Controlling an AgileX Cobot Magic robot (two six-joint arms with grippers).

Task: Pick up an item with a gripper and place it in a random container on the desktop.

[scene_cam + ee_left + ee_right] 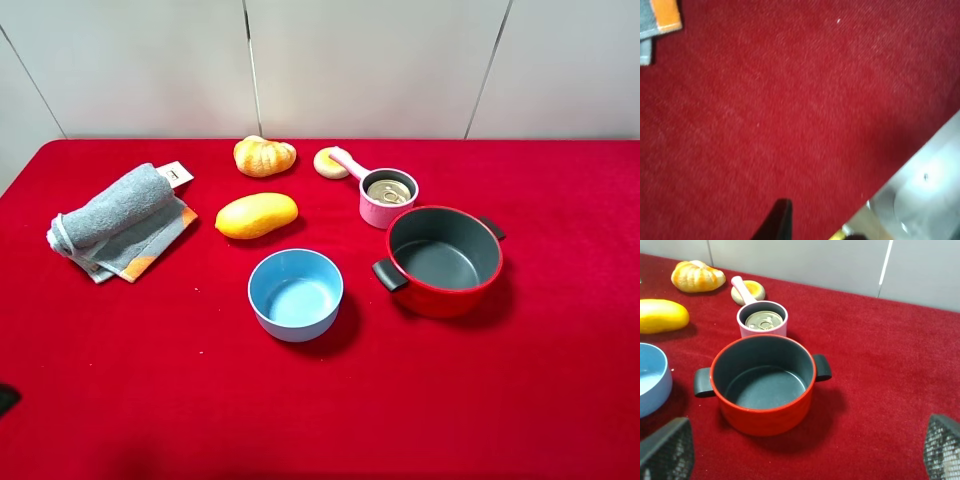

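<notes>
The tin can (pixel 388 190) with its silvery pull-tab lid sits inside the pink saucepan (pixel 385 210), on the red cloth desktop (pixel 560 380). Both also show in the right wrist view, the can (pixel 763 320) inside the saucepan (pixel 761 328). My right gripper (pixel 805 450) is open and empty, its two fingers wide apart, on the near side of the red pot and well away from the saucepan. Of my left gripper only the tips of both black fingers show, above bare cloth near the table's edge. A dark sliver (pixel 5 398) at the exterior view's left edge may belong to it.
A red pot (pixel 443 258) stands just in front of the saucepan, with a blue bowl (pixel 295 293) to its left. A yellow mango (pixel 257 215), a bread roll (pixel 264 155), a small round pastry (pixel 328 163) and a rolled grey towel (pixel 118 218) lie further left.
</notes>
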